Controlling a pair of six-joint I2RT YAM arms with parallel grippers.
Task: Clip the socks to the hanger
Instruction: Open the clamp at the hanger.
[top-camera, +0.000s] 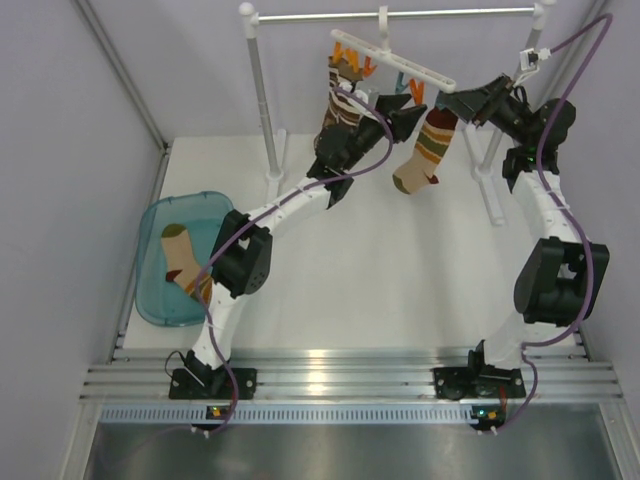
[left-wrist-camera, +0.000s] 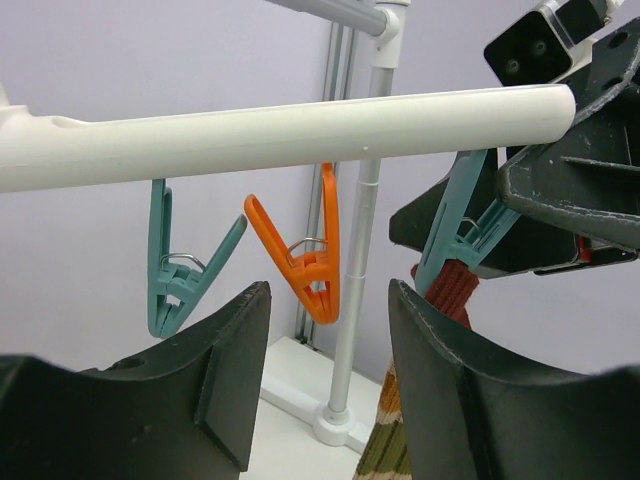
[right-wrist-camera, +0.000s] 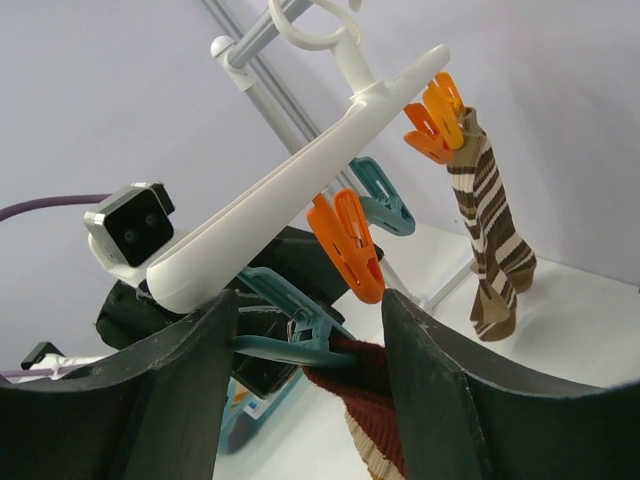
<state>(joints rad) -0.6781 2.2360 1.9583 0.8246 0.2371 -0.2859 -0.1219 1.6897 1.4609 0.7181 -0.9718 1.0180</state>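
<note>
Top external view: the white hanger (top-camera: 400, 62) hangs by its hook from the metal rail (top-camera: 400, 14) at the far side of the desk (top-camera: 400, 260), tilted so its right end sits lower. A brown and white sock (top-camera: 343, 100) hangs from orange clips (right-wrist-camera: 435, 120) at the bar's left end. A tan banded sock (top-camera: 425, 150) dangles under the right end, toe down above the desk. Another tan sock (top-camera: 183, 262) lies in the blue tray (top-camera: 160, 300) at the near left.

The left claw (top-camera: 398, 120) is raised just under the bar, between the two hanging socks. Its wrist view shows the fingers spread wide with nothing between them, and beyond them an empty orange clip (left-wrist-camera: 310, 265) and an empty teal clip (left-wrist-camera: 175, 275).

The right claw (top-camera: 452, 103) is at the bar's right end. Its fingers stand apart around a teal clip (right-wrist-camera: 290, 320) that pinches the tan sock's maroon cuff; I cannot tell whether they touch the clip.
</note>
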